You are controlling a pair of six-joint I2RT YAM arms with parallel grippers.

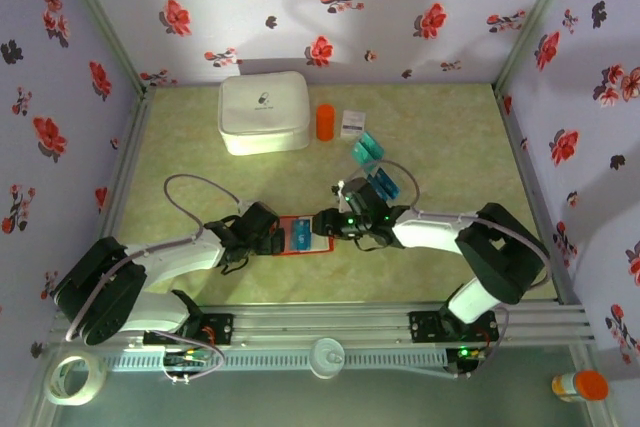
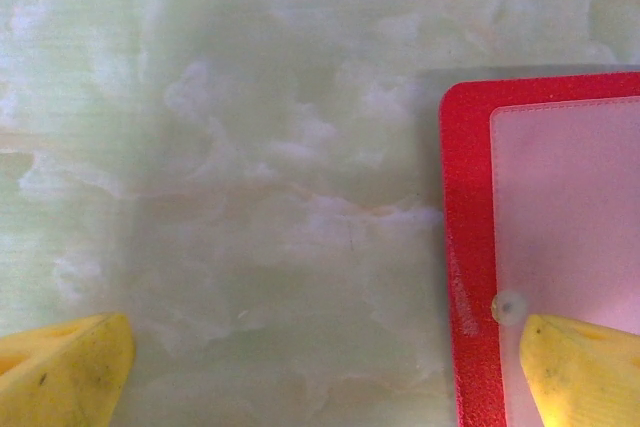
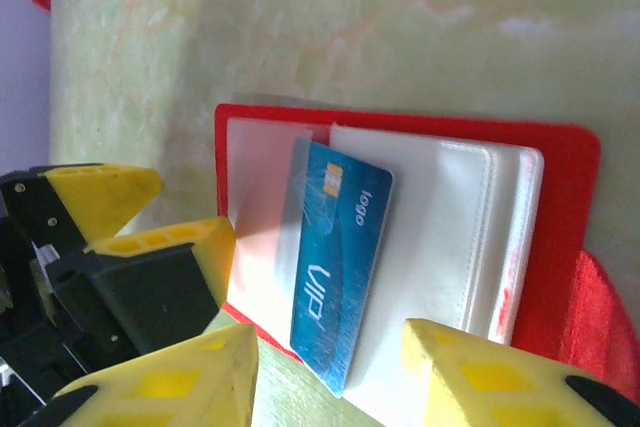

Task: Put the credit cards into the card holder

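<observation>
Right wrist: credit card [image 3: 335, 267] partly inside card holder [image 3: 560, 147].

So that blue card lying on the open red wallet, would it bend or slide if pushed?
Probably stiff: the blue card keeps straight edges and lies flat on the red wallet. Likely slippery: its face looks glossy, and so does the pale pocket beside it. It looks thin, so probably light.

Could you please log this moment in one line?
blue card partly in card holder; right gripper closing; left gripper open at holder
</observation>
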